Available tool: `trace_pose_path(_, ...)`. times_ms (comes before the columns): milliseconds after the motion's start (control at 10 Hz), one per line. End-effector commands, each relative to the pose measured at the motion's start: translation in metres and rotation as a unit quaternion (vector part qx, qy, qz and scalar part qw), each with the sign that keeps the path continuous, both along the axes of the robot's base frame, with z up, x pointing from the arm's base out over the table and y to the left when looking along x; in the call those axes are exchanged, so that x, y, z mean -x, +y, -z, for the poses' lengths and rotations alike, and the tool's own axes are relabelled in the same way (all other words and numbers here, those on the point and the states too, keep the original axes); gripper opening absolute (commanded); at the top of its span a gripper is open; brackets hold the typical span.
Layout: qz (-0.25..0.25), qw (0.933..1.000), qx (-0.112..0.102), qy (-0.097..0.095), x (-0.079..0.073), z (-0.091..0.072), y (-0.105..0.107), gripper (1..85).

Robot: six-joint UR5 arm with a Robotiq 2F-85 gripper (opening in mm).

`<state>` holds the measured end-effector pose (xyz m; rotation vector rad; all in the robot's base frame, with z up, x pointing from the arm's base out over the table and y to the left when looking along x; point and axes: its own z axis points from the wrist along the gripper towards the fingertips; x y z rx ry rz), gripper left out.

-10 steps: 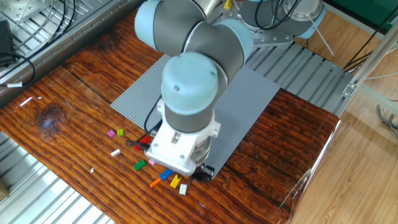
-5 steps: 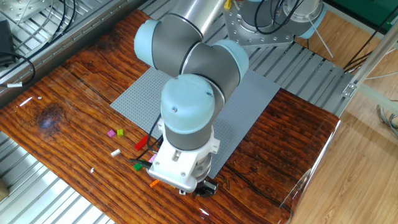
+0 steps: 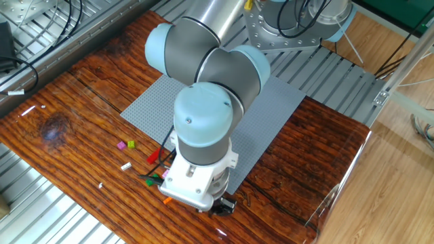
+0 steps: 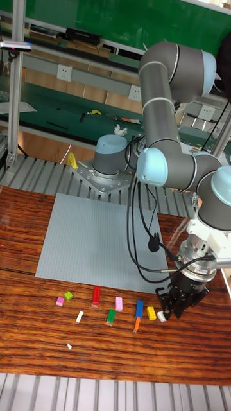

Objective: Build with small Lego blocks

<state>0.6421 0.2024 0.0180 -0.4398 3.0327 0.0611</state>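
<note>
White brick [image 4: 162,316] lies beside the lowered fingers [image 4: 168,309].

Large grey studded baseplate [image 4: 96,237] flat on dark wooden table [image 3: 74,108]. Ribbed metal surface [image 4: 38,176] behind table. Green wall [image 4: 96,22] and white wall sockets [image 4: 64,72] further back. Light wooden floor [image 3: 407,176] beside table.

Even, bright indoor light from overhead, soft short shadows under the arm, pale glare streaks on the glossy wooden table [image 3: 319,176], both views sharp, slight softness in far background
</note>
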Motion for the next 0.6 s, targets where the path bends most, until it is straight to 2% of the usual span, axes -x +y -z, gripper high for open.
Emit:
trace_pose_path(0,-0.004,1.0000,-0.005,-0.002,-0.009,-0.001,-0.005,32.7)
trace_pose_path(200,0.001,1.0000,-0.001,0.003,-0.012,0.007,-0.001,32.7)
trace_pose_path(300,0.002,0.9999,0.002,0.014,-0.008,0.010,0.001,32.3)
trace_pose_path(500,0.002,0.9996,0.017,0.022,-0.001,0.006,-0.008,30.3)
